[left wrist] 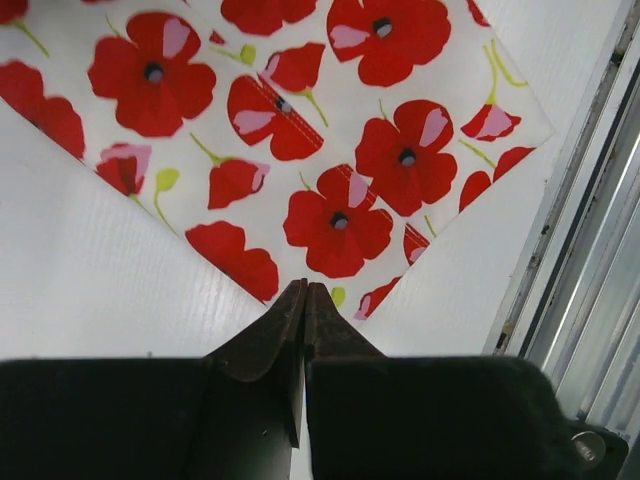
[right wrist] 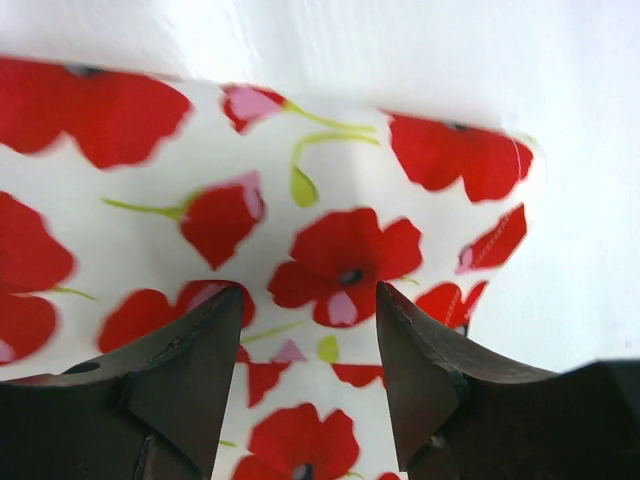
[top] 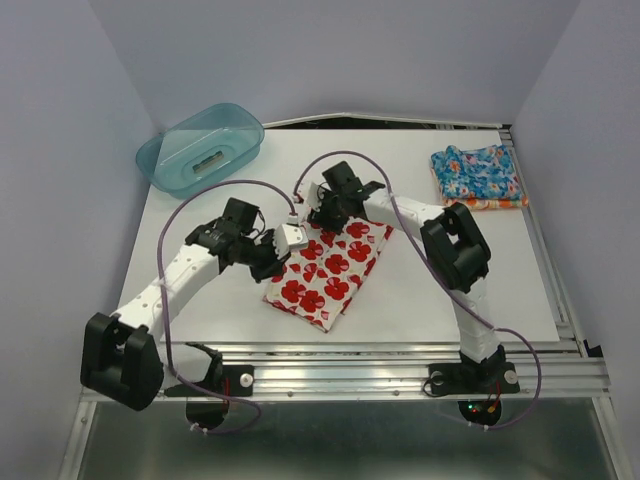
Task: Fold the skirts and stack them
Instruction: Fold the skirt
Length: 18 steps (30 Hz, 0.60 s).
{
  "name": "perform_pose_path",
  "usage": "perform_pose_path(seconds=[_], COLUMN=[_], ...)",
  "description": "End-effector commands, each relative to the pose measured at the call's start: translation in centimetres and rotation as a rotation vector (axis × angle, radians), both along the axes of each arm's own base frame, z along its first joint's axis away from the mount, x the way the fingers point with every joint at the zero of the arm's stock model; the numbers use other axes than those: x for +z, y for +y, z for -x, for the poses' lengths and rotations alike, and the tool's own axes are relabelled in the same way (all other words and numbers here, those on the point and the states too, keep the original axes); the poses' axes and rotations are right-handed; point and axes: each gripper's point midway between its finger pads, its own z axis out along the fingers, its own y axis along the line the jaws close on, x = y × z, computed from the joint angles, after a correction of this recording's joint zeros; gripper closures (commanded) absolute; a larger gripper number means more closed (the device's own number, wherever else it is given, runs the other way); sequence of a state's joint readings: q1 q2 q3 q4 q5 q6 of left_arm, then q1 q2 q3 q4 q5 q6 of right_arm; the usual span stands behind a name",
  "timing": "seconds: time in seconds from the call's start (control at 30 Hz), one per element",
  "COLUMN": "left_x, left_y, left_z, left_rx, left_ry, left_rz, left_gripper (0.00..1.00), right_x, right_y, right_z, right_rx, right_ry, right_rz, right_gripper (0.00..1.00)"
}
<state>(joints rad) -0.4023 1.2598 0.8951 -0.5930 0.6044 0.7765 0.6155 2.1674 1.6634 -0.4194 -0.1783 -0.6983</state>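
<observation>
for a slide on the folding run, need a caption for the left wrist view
Left gripper, jaws closed, tips at the edge of the white poppy skirt lying on the white table.

A white bench (top: 400, 300) sits boxed by pale lilac walls (top: 340, 50) behind and on both sides; aluminium rails (top: 350, 365) run along its near edge, evenly lit.
</observation>
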Motion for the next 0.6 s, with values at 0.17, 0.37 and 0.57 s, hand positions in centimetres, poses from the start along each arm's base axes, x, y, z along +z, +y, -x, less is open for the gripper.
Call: perform_pose_path(seconds=[0.17, 0.37, 0.57], left_x=[3.1, -1.4, -3.6], left_y=[0.9, 3.5, 3.7], left_z=[0.0, -1.8, -2.4], left_rx=[-0.065, -0.085, -0.156], left_ry=[-0.294, -0.322, -0.325], left_rz=[-0.034, -0.25, -0.329], left_gripper=[0.66, 0.66, 0.66], right_x=[16.2, 10.3, 4.4], right_y=[1.7, -2.3, -3.7], right_z=[-1.6, 7.4, 12.6], right_rx=[-0.208, -0.308, -0.376], right_ry=[-0.123, 0.302, 0.643], right_rz=[-0.425, -0.412, -0.407], right_gripper=[0.38, 0.38, 0.39])
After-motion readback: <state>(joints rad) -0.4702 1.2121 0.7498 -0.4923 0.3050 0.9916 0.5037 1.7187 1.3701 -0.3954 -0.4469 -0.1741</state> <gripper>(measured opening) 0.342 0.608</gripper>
